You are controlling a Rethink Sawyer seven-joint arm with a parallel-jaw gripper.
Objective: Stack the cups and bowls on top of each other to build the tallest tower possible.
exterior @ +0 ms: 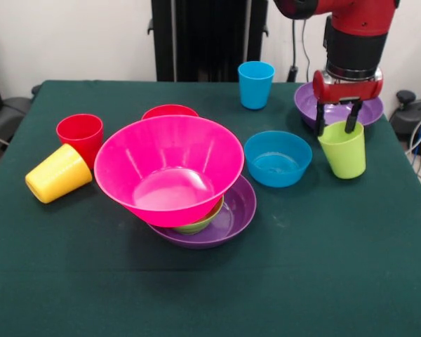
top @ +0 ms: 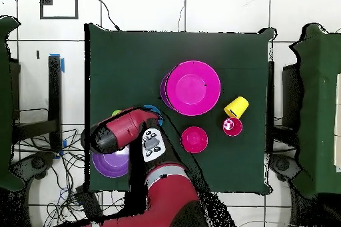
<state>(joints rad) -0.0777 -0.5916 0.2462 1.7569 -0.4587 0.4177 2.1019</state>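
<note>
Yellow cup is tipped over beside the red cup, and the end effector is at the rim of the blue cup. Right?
Not quite. The yellow cup does lie tipped beside the red cup, but the end effector is at the lime green cup, not the blue cup, which stands alone. The front view shows it.

1. A table with a dark green cloth fills the middle of the room.
2. A pale wall rises behind the table.
3. White floor tiles surround it.
4. Loose cables lie beside it.
</note>
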